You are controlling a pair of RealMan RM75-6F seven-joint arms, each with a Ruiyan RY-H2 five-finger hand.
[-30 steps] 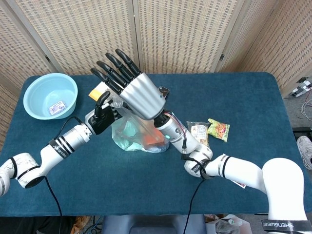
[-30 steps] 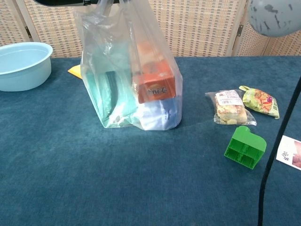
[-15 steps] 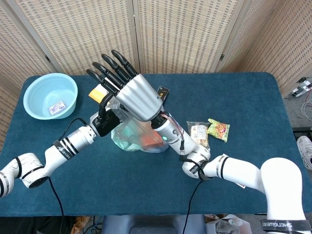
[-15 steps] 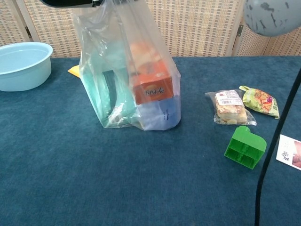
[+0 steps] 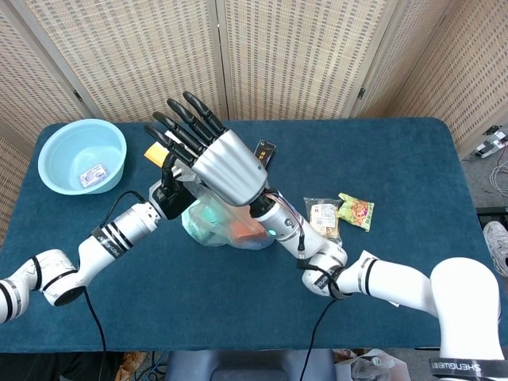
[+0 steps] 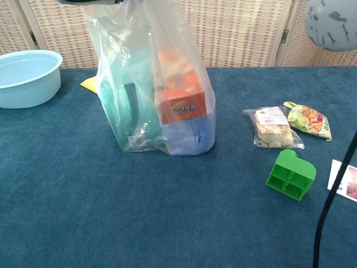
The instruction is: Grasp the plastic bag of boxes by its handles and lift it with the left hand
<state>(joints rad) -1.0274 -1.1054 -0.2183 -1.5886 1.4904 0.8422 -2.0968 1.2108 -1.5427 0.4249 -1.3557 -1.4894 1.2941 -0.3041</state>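
A clear plastic bag [image 6: 150, 84] stands on the blue table with an orange box [image 6: 179, 103], a teal box [image 6: 124, 106] and a blue box [image 6: 189, 137] inside. Its top is drawn up taut and out of the chest view; its bottom looks level with the table. In the head view my black left hand [image 5: 170, 191] grips the bag's handles above the bag [image 5: 208, 226]. My silver right hand [image 5: 216, 152] hovers over the bag with fingers spread, holding nothing and hiding much of the bag.
A light blue bowl [image 5: 82, 155] sits at the far left with a small packet in it. Behind the bag lie a yellow item [image 5: 156, 151] and a dark flat object [image 5: 265, 149]. Two snack packets [image 6: 273, 127] [image 6: 307, 119] and a green block [image 6: 290, 174] lie to the right.
The bag's top has been pulled tauter and the bag has shifted slightly. My left hand has edged up with the handles. The right hand has drifted a little above the bag.
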